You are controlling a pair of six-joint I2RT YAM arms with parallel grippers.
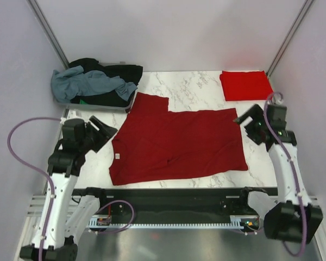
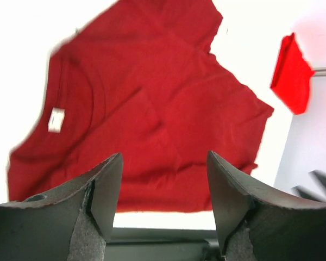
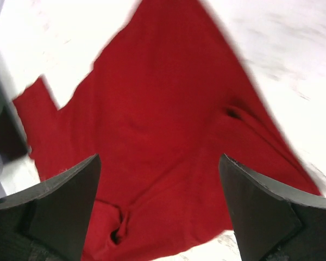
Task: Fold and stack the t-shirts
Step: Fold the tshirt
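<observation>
One red shirt (image 1: 245, 85) was set folded; the maroon shirt (image 1: 179, 144) was found partly folded, other shirts (image 1: 95, 84) heaped; the left tool (image 1: 104, 126) and right tool (image 1: 249, 117) were held wide, empty.

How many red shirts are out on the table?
2: a dark red t-shirt spread in the middle, a brighter red folded one at the far right corner. More may hide in the tray.

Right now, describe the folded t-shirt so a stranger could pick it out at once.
Start at the white marble table and go to its far right corner. The folded bright red t-shirt lies there alone, a neat rectangle, unlike the darker maroon t-shirt spread mid-table and the crumpled pile at far left.
</observation>
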